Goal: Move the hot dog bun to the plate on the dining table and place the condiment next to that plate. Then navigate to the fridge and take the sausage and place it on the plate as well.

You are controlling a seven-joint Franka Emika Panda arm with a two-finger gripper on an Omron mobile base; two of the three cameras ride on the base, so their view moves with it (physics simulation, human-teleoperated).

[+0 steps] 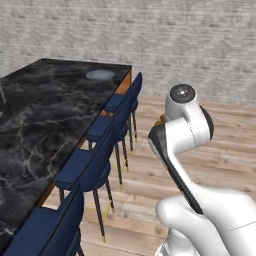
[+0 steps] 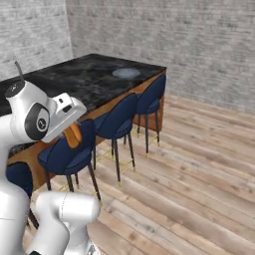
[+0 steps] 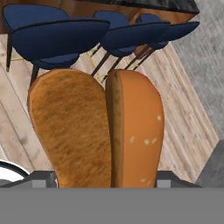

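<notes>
The hot dog bun, a split tan-orange roll, hangs down from between my fingers, and my gripper is shut on its upper end. From the right base view the bun hangs as an orange piece under the white hand, in front of a stool's backrest. A sliver of the bun peeks out behind the arm in the left base view. The grey-blue plate lies near the far corner of the dining table, well ahead of the gripper.
Dark blue stools line the near side of the table, between me and its top. Wooden floor opens to the right. A grey brick wall runs behind.
</notes>
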